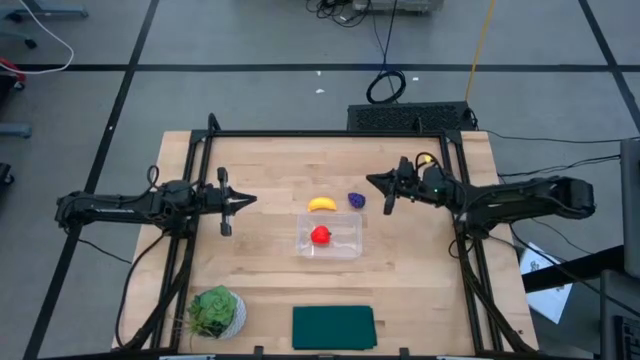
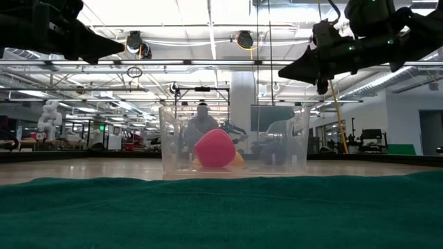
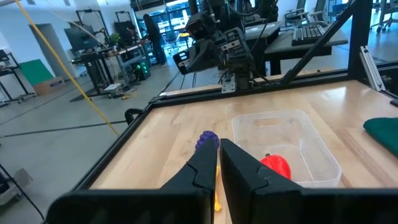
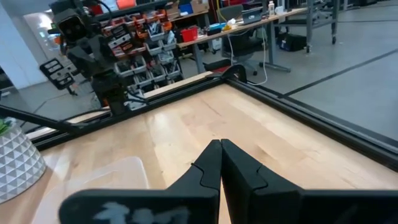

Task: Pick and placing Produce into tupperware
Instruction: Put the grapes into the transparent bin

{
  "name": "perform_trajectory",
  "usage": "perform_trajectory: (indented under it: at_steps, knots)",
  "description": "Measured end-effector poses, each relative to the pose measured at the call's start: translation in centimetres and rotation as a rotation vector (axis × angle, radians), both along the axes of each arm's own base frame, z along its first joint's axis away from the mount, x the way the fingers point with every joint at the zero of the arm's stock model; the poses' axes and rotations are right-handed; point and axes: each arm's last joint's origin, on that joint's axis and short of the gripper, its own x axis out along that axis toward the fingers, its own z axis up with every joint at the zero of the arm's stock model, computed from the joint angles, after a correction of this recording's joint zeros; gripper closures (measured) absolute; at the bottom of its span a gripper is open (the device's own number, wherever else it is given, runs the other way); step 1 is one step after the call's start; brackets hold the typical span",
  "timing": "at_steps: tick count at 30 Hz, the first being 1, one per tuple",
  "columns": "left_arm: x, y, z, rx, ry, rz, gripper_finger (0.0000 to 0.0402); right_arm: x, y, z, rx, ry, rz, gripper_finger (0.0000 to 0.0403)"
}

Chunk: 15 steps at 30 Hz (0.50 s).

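Your left gripper [image 1: 250, 199] pinched nearly closed and empty above the table left of the tupperware [image 1: 345, 245], your right gripper [image 1: 372, 181] closed, empty, beside the purple grapes [image 1: 356, 200], red fruit [image 1: 320, 235] inside the tupperware, banana [image 1: 321, 204] just behind it.

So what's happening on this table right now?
A two-armed robot is putting toy produce into a clear tupperware. The red fruit is already inside; the yellow banana and purple grapes lie on the wood just beyond it. Neither arm holds anything: the left gripper and right gripper are shut and raised, one to each side of the container.
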Motion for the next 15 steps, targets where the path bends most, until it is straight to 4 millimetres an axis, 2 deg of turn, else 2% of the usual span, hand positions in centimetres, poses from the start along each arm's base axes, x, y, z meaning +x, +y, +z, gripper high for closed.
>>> perform_trajectory:
  at_steps: [15]
  knots:
    - [0.0, 0.0, 0.0, 0.000, -0.001, 0.000, 0.0376, 1.7, -0.8, 2.9, 0.005, 0.080, -0.015, 0.0403]
